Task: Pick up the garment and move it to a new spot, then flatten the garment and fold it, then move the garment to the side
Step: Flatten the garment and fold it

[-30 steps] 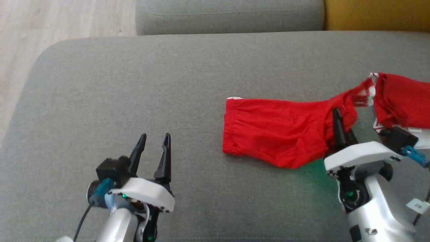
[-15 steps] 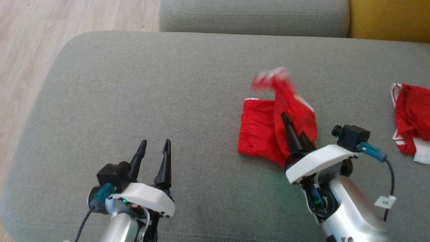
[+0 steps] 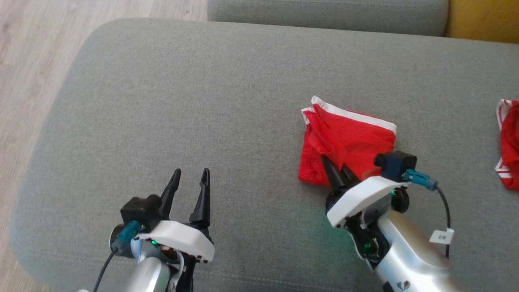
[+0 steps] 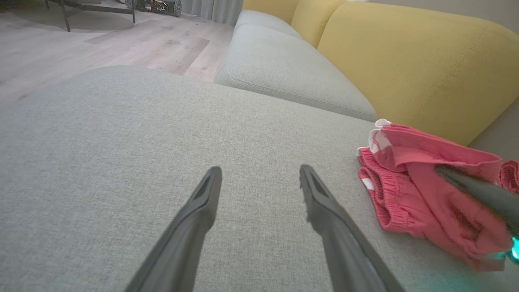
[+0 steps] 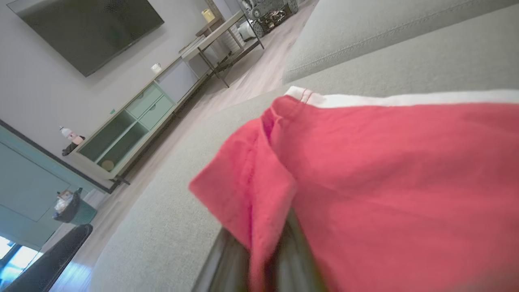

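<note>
Garment: red with white trim, doubled over, trim along the far edge, creased at its left. It lies right of centre on the grey cushion. Right gripper is closed, pinching cloth at the near-left corner. Left gripper is spread wide and empty, over bare cushion. Wide bare cushion runs leftward to the rounded edge and floor. Second garment lies well apart on the right.

head looks down; both wrists low, sharing the garment
</note>
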